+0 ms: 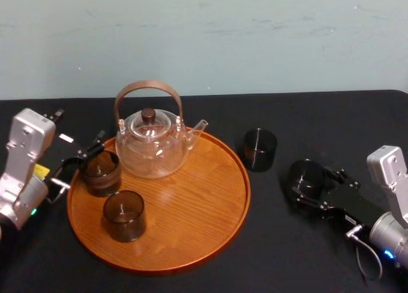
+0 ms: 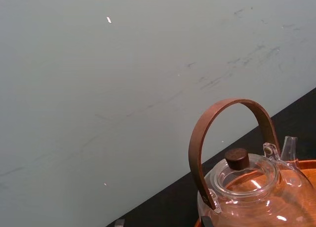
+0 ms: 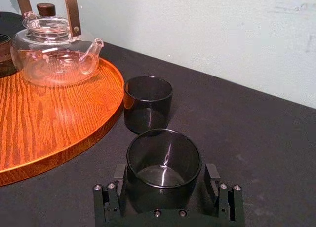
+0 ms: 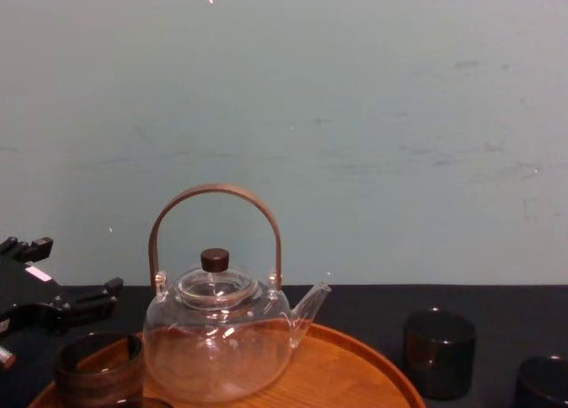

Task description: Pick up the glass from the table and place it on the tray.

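Straddling the smoked glass (image 1: 306, 176) off the tray's right side, the right gripper (image 1: 303, 183) sits low on the black table (image 1: 299, 114) in the head view. The glass looks to be standing on the cloth, well apart from the round wooden tray (image 1: 210, 197). A spare glass (image 1: 259, 150) stands between them, just beside the tray's rim. So my call is lift first, then carry over or around it to the bare wood on the tray's right half, away from the glass teapot (image 1: 152, 143) at the tray's back and the two glasses (image 1: 100, 172) on its left. The left gripper (image 1: 80, 162) hangs at the tray's left edge, spread and empty, beside one of those. Over to the right wrist view: the fingers (image 3: 120, 180) flank the glass with a sliver of gap on each side, released rather than clenched by the look of it. Squeeze gently and evenly, because that smooth wall could slip. Left wrist view: the teapot's bent wooden handle and dark knob against a pale green wall (image 2: 123, 89) scuffed with faint marks. Chest view: matte black cloth under the tray and the same plain wall rising behind it.
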Tool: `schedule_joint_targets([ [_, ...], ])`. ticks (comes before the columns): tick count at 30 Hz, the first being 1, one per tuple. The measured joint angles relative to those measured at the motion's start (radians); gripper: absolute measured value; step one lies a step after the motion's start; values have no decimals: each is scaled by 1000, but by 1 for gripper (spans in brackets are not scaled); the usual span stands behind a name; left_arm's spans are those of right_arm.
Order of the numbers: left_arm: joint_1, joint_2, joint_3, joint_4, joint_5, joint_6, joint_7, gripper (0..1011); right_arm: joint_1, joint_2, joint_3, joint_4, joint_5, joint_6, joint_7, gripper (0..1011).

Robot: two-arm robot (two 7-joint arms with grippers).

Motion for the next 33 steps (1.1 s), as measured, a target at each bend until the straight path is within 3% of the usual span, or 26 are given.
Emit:
schedule_joint_targets([
  [27, 0, 0, 0, 0, 0, 0, 0, 1001, 108, -67, 2, 148, -41, -32, 95, 1002],
  [33, 0, 0, 0, 0, 0, 0, 0, 1001, 106, -66, 2, 145, -41, -32, 95, 1002],
])
